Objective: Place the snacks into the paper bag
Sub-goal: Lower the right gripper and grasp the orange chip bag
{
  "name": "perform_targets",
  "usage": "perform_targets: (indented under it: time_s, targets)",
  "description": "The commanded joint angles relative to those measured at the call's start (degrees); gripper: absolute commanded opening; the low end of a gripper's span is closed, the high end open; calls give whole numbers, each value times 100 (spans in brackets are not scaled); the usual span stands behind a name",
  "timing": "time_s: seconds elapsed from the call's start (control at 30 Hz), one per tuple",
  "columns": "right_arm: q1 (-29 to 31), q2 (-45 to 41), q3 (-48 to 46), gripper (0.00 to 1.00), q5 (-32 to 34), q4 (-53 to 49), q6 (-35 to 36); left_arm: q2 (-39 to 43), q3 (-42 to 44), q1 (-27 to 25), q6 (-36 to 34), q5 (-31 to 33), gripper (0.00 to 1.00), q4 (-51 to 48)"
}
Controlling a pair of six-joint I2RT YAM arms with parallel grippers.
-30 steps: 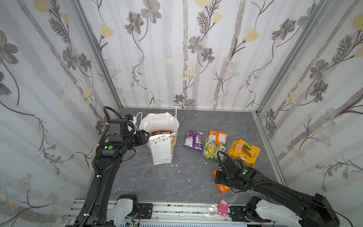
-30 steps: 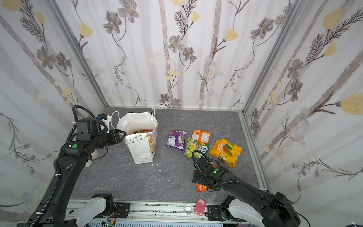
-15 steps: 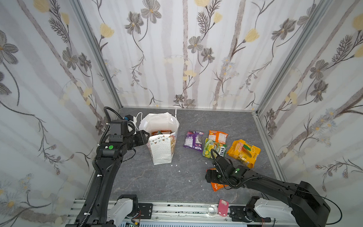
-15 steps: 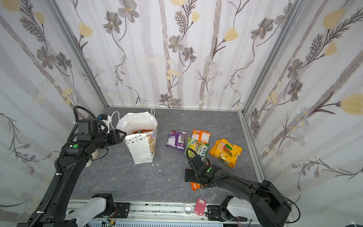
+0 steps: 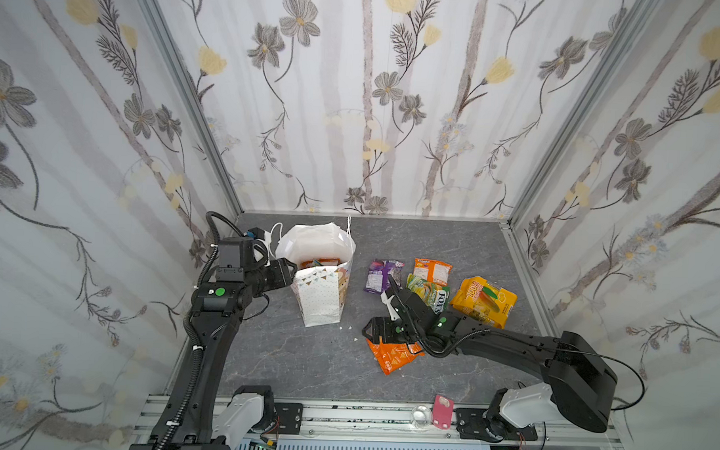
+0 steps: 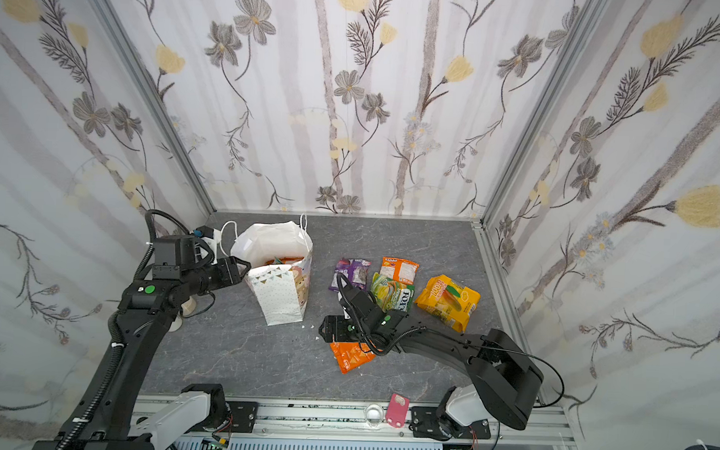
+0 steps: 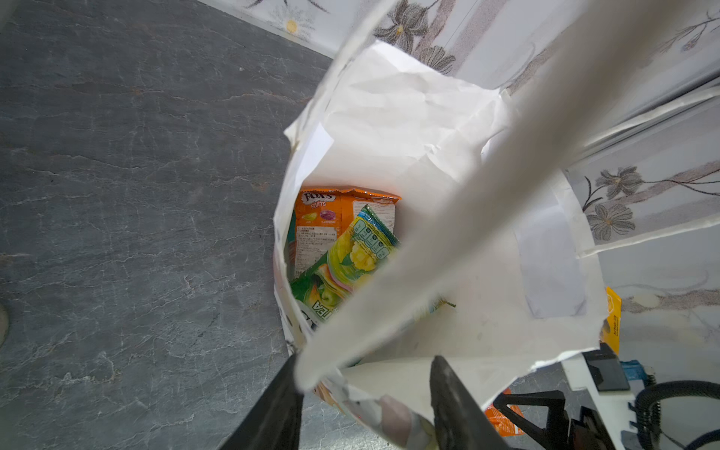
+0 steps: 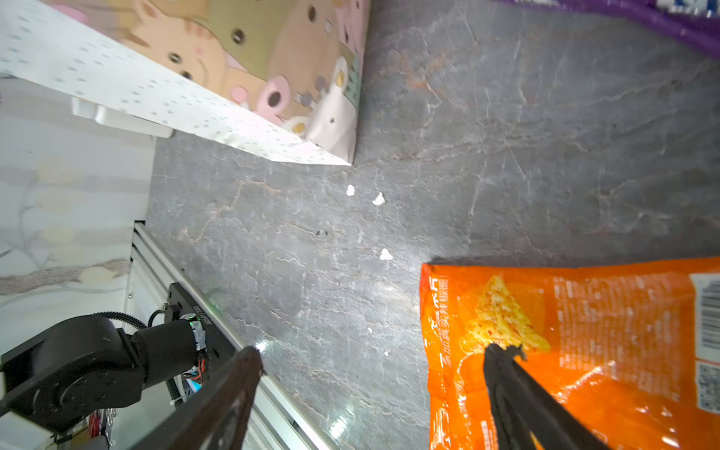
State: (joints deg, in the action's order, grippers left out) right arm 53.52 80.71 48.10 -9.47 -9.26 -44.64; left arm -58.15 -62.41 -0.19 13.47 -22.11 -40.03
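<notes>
The white paper bag (image 5: 320, 299) (image 6: 279, 297) stands upright at the left. My left gripper (image 5: 293, 269) (image 7: 365, 361) is part open at its near wall at the rim, holding the mouth open. Inside lie an orange FOX'S packet (image 7: 323, 222) and a green packet (image 7: 343, 269). An orange snack packet (image 5: 393, 355) (image 8: 584, 350) lies flat on the table. My right gripper (image 5: 367, 331) (image 8: 372, 350) hangs open low over its left end, one finger above the packet and the other above bare table. Purple (image 5: 379, 274), orange-white (image 5: 431, 271), green-yellow FOX'S (image 5: 428, 292) and yellow-orange (image 5: 483, 300) packets lie behind it.
Small white crumbs (image 8: 378, 198) dot the grey table between bag and orange packet. A pink tag (image 5: 442, 412) and a clear disc (image 5: 421, 413) sit on the front rail. Flowered walls close in the left, back and right sides.
My right gripper has swung left, and the orange packet has shifted left with it. The left arm and the bag have not moved.
</notes>
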Motion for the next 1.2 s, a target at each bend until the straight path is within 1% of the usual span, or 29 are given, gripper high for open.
perform_targets:
  time_s: [0.0,0.07,0.13,0.27,0.37,0.47,0.77,1.17]
  targets:
    - [-173,-344,-116,88,493,-724,101,23,36,0,-38,55,51,114]
    - [-330,-670,-360,86,674,-979,70,14,45,1,-42,57,51,110]
    - [-486,-1012,-684,83,776,-1201,44,-3,36,0,-47,60,51,117]
    - [-591,-1536,-1066,78,985,-1631,76,-40,8,2,-40,60,51,142]
    - [-597,-1713,-1292,76,953,-1728,96,-65,8,1,-17,37,51,179]
    - [-595,-1835,-1533,76,948,-1548,100,-75,8,1,-16,15,51,183]
    - [-597,-1660,-1892,72,606,-714,129,14,1,3,-27,108,51,120]
    - [-612,-1493,-2171,65,566,-116,158,23,40,-1,-12,74,51,135]
